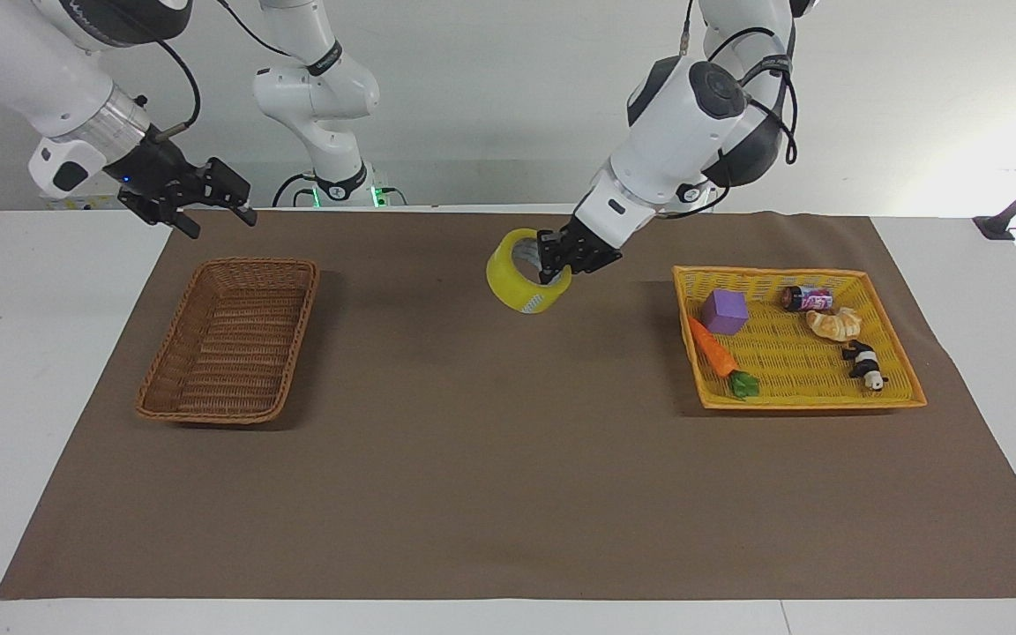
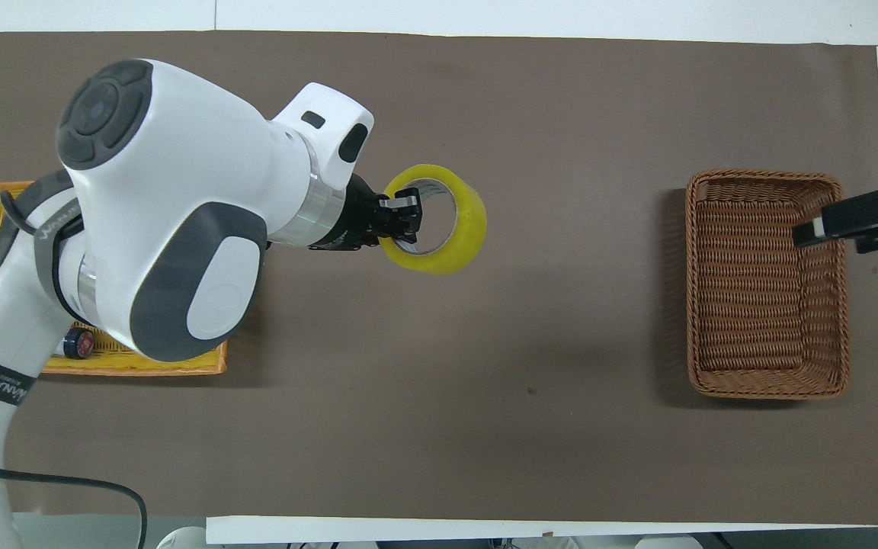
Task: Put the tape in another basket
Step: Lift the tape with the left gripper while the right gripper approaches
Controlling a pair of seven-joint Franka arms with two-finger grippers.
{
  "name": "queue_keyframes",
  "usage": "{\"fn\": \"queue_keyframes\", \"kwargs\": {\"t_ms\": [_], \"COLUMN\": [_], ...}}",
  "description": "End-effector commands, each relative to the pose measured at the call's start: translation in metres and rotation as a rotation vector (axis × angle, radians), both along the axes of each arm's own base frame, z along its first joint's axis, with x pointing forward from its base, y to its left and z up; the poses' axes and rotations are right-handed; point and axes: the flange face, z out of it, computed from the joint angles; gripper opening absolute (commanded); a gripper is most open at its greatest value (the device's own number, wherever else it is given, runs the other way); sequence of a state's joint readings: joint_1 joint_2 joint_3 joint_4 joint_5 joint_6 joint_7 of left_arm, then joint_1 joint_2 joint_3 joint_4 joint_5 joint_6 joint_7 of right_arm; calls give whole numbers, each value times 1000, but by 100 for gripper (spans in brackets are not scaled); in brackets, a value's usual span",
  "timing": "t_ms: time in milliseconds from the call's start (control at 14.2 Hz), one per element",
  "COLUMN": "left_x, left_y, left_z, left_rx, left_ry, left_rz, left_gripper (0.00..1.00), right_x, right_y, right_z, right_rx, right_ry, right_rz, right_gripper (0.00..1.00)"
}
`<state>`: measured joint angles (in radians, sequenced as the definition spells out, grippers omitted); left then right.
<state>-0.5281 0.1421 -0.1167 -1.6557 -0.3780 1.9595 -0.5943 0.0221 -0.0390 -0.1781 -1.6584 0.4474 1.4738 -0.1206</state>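
Observation:
My left gripper [image 1: 550, 256] [image 2: 402, 217] is shut on the rim of the tape [image 1: 517, 291] [image 2: 466, 229], a yellow translucent roll with a pale core. It hangs tilted in the air over the brown mat, roughly midway along the table. The brown wicker basket [image 1: 208, 414] [image 2: 767, 177] stands at the right arm's end and has nothing in it. My right gripper [image 1: 217, 220] [image 2: 843, 229] is open and holds nothing. It hovers over the basket's edge that lies toward the right arm's end.
A yellow mesh tray [image 1: 812, 404] [image 2: 142, 370] at the left arm's end holds a purple cube [image 1: 724, 310], a carrot [image 1: 713, 348], a can [image 1: 806, 298], a croissant [image 1: 834, 324] and a panda toy [image 1: 863, 362]. My left arm hides most of it from overhead.

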Motion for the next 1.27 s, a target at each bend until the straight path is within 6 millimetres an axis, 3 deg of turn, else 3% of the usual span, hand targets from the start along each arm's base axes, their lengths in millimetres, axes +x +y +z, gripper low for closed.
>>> {"fn": "queue_keyframes", "kwargs": {"t_ms": [0, 281, 563, 774, 1196], "left_x": [-3, -5, -5, -2, -1], "left_y": [11, 18, 21, 25, 27], "left_z": [4, 2, -1, -1, -1], "left_rx": [64, 86, 91, 88, 93], "left_ry": [-28, -4, 1, -3, 6], "left_rz": [-12, -16, -8, -2, 3], "left_gripper": [0, 0, 1, 2, 1], "right_x": [4, 18, 44, 46, 25], "right_y": [24, 92, 180, 208, 255], "right_z": [-23, -67, -107, -123, -136], "right_rx": [255, 604, 768, 769, 739], "right_ry": [-29, -11, -7, -23, -3], "right_rz": [-48, -163, -267, -254, -210], "right_gripper": [99, 99, 99, 99, 99]}}
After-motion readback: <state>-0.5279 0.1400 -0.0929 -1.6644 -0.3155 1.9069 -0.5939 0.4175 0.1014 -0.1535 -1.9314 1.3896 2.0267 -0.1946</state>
